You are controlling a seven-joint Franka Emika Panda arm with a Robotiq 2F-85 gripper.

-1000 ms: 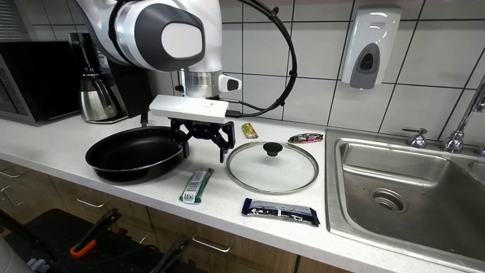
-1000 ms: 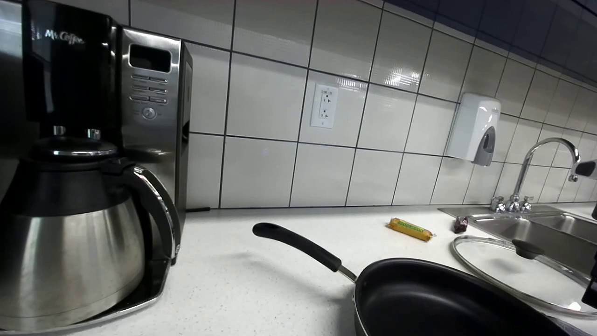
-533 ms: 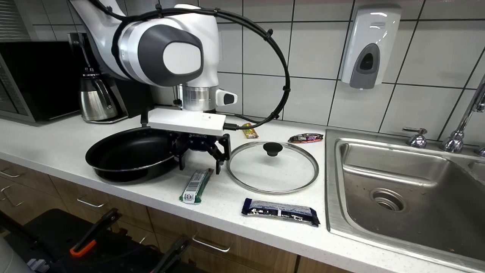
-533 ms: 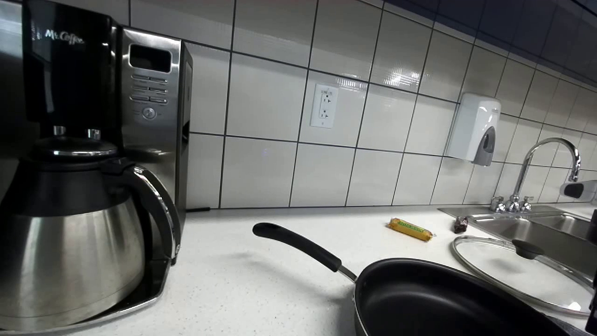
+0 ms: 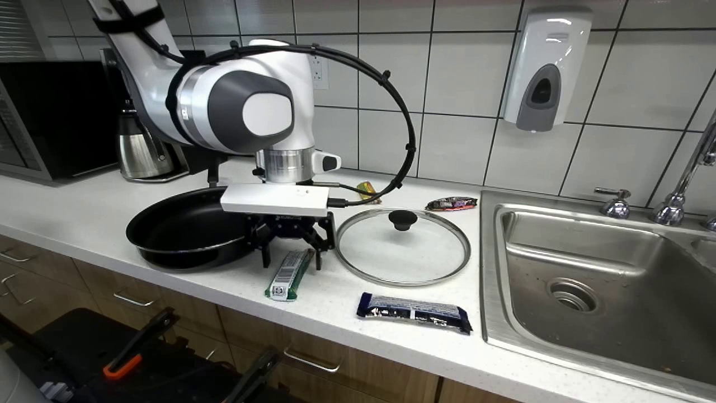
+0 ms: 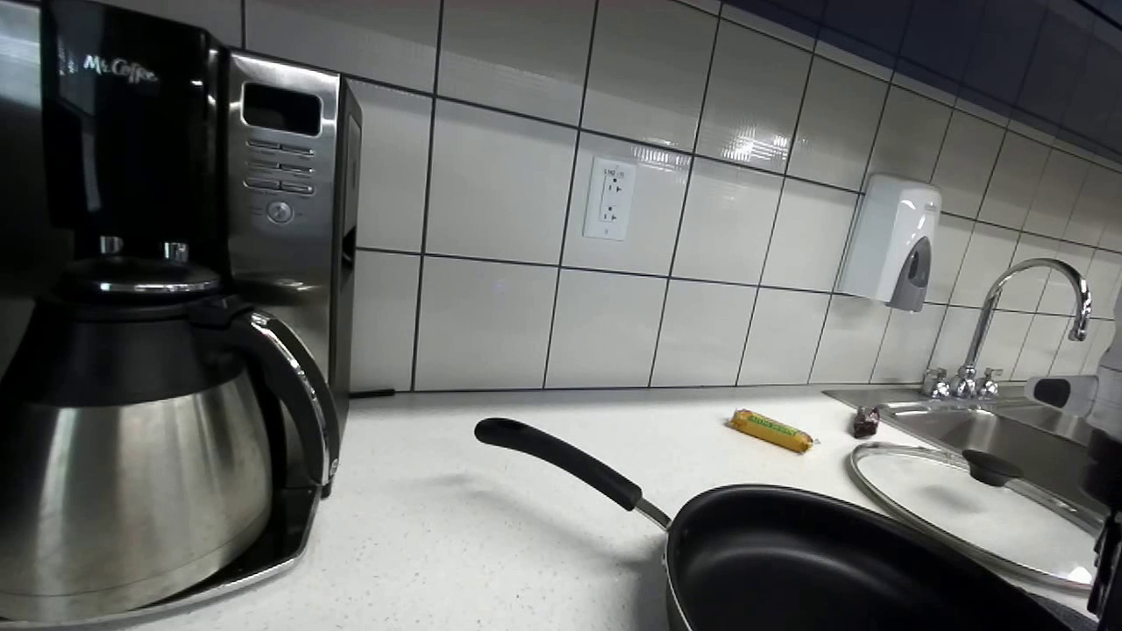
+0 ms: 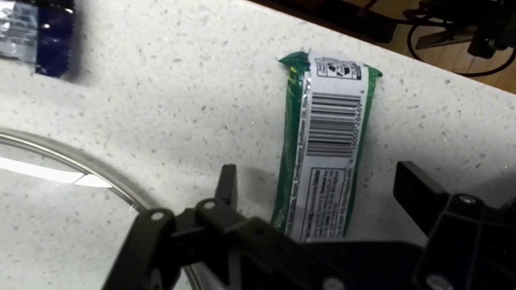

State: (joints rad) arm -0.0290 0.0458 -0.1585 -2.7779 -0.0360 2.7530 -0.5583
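Green-wrapped and printed with a barcode on a white panel, the snack bar (image 7: pixel 328 129) lies flat on the speckled white counter (image 7: pixel 193 121) near its front edge. The gripper (image 7: pixel 317 179) is above it with its fingers spread wide, one to each side of the bar in the wrist view, and counter shows between each finger and the bar, which lies loose. Whether the fingertips touch the counter I cannot tell. To one side of the gripper, near it, stands a black frying pan (image 5: pixel 184 224), its handle (image 6: pixel 561 458) pointing towards the tiled wall (image 6: pixel 491 184). On the other side a glass lid (image 5: pixel 403 252) lies with its knob (image 5: pixel 403 219) up. A dark blue bar (image 5: pixel 414 312) lies near the lid, towards the front edge, while a dark wrapped snack (image 5: pixel 452 204) and a yellow packet (image 6: pixel 771 430) lie towards the wall. Past the lid is a steel sink (image 5: pixel 492 268), and a soap dispenser (image 5: pixel 551 67) hangs on the wall. Beyond the pan stands a coffee maker (image 6: pixel 131 140) with a steel carafe (image 6: pixel 149 491).
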